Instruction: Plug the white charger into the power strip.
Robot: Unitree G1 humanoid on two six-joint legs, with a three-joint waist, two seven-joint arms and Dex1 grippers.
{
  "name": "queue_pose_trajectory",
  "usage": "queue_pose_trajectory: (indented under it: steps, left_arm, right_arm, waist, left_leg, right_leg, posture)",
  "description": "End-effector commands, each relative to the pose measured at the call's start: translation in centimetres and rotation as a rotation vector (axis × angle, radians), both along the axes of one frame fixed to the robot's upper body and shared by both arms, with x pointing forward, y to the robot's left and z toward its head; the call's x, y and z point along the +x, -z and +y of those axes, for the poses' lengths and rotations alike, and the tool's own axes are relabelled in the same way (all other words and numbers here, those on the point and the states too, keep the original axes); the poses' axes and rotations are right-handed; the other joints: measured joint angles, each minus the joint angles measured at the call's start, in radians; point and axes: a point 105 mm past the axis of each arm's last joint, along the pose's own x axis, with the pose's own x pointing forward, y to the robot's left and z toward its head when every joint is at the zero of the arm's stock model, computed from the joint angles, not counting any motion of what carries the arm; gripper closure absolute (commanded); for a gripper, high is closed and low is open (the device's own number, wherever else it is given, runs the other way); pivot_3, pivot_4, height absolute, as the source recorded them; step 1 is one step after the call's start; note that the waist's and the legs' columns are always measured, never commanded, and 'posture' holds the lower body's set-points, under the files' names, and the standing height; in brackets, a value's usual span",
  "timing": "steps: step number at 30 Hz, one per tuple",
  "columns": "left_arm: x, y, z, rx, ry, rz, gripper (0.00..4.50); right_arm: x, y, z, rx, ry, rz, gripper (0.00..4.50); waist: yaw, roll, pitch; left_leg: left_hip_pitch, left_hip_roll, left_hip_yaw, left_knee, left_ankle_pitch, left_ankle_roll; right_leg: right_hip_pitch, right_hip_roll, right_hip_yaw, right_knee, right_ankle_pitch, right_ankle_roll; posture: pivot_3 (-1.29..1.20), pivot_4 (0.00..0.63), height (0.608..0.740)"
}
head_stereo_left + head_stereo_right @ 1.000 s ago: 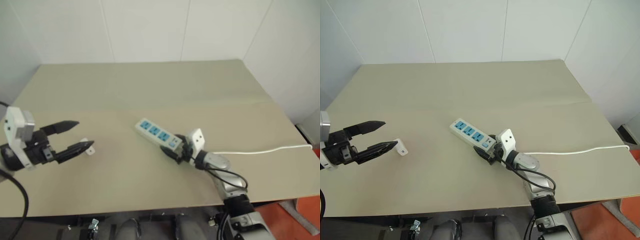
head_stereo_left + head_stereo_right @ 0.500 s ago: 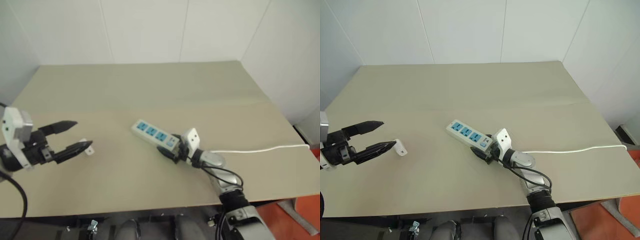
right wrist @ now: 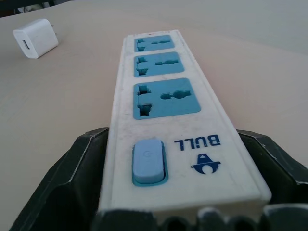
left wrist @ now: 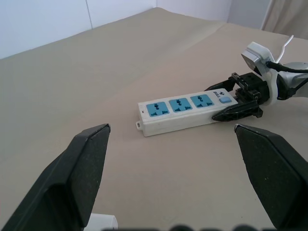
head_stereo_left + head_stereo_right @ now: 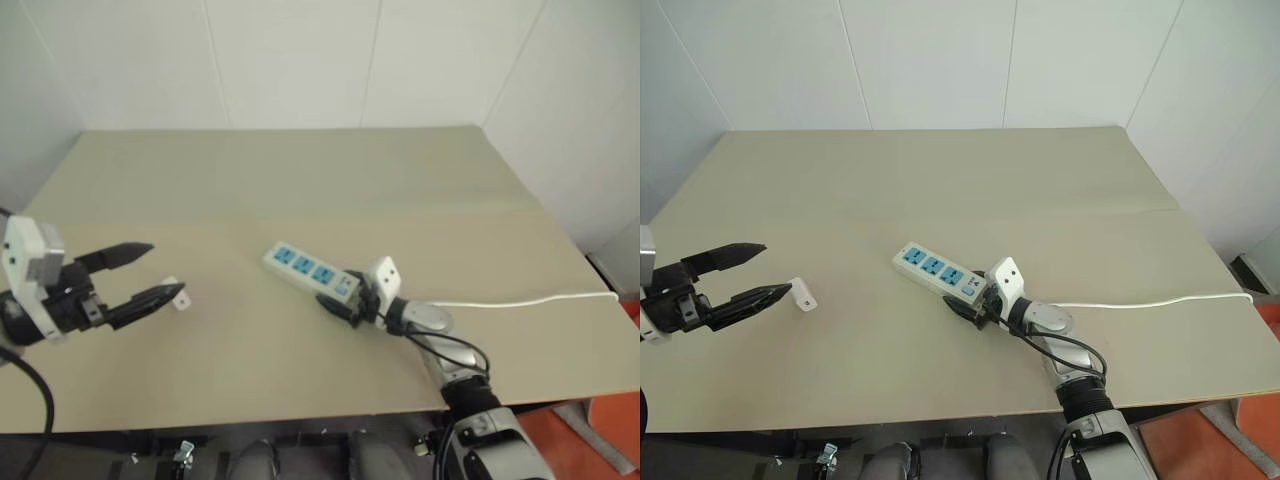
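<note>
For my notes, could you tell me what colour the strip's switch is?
Light blue switch, clearest in right wrist view.

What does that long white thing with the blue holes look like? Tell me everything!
The power strip is a long white bar, plastic by its look, lying flat on the tan table. It has three blue sockets in a row, all empty, then a pale blue switch and a blue "BULL" logo at one end. A thin white cord trails from that end across the table. The right tool has one black finger on each side of the switch end, against the strip's sides.
</note>
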Motion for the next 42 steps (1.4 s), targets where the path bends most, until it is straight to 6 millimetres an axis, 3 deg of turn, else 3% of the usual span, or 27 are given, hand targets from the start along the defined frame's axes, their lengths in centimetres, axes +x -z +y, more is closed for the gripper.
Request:
queue_pose_trajectory:
  steps: [1, 7, 10, 15, 21, 30, 34, 42]
  left_arm:
    - [-0.1, -1.4, 0.1, 0.020, -0.002, -0.066, 0.00]
    - [0.0, -1.4, 0.1, 0.019, 0.001, -0.068, 0.00]
    - [0.0, -1.5, 0.1, 0.024, 0.008, -0.066, 0.00]
    - [0.3, -2.1, 0.1, 0.044, 0.026, -0.066, 0.00]
    - [0.2, -2.1, 0.0, 0.050, 0.033, -0.061, 0.00]
    - [-0.3, -1.9, 0.3, 0.089, 0.047, -0.031, 0.00]
    - [-0.3, -2.1, 0.9, 0.207, 0.096, 0.008, 0.00]
    - [0.8, -3.3, 3.6, 0.845, 0.329, 0.075, 0.00]
  right_arm:
    - [-0.5, 1.7, -0.2, -0.010, 0.000, 0.071, 1.05]
    - [-0.3, 0.9, -0.3, -0.023, -0.034, 0.019, 1.05]
    - [-0.3, -1.0, 0.1, 0.007, -0.101, -0.062, 1.05]
    - [-2.3, -3.8, 0.9, 0.025, -0.373, -0.179, 1.05]
    - [-3.0, -2.6, 0.4, -0.113, -0.559, -0.236, 1.05]
    - [-2.7, -0.2, 0.8, -0.167, -0.623, -0.181, 1.05]
    - [-2.6, -0.1, 1.0, -0.168, -0.633, -0.180, 1.05]
    - [-2.3, -0.2, 1.3, -0.171, -0.639, -0.163, 1.05]
  waist:
    - [0.000, 0.000, 0.000]
    - [0.000, 0.000, 0.000]
    - [0.000, 0.000, 0.000]
    - [-0.002, 0.001, 0.002]
    - [-0.002, 0.001, 0.002]
    - [-0.003, 0.001, 0.002]
    - [-0.005, 0.001, 0.002]
    - [-0.003, 0.002, 0.003]
  left_leg:
    - [0.000, 0.000, 0.000, 0.000, 0.000, 0.000]
    - [0.001, 0.000, 0.000, 0.000, 0.000, 0.000]
    - [0.001, 0.000, 0.000, 0.000, 0.000, 0.000]
    - [-0.001, 0.000, 0.000, -0.001, 0.000, 0.000]
    - [-0.006, 0.000, 0.000, -0.002, 0.000, 0.000]
    - [-0.007, 0.000, 0.000, -0.002, 0.000, 0.000]
    - [-0.007, 0.000, 0.001, -0.002, 0.000, 0.000]
    - [-0.005, 0.001, 0.002, -0.003, 0.000, 0.000]
  right_leg:
    - [0.000, 0.000, 0.000, 0.000, 0.000, 0.000]
    - [0.001, 0.000, 0.000, -0.001, 0.000, 0.000]
    - [0.001, 0.000, 0.000, -0.001, 0.000, 0.000]
    - [-0.001, 0.000, 0.000, -0.002, 0.000, 0.000]
    - [-0.006, 0.000, 0.000, -0.002, 0.000, 0.000]
    - [-0.008, 0.000, 0.000, -0.001, 0.000, 0.000]
    - [-0.008, 0.000, 0.000, -0.001, 0.000, 0.000]
    - [-0.008, 0.002, 0.001, -0.001, 0.000, -0.001]
  posture:
    - [0.00, 0.150, 0.740]
    - [0.00, 0.150, 0.740]
    - [0.00, 0.150, 0.740]
    - [0.00, 0.150, 0.740]
    - [0.00, 0.150, 0.740]
    - [0.00, 0.150, 0.740]
    - [0.00, 0.150, 0.740]
    - [0.00, 0.150, 0.740]
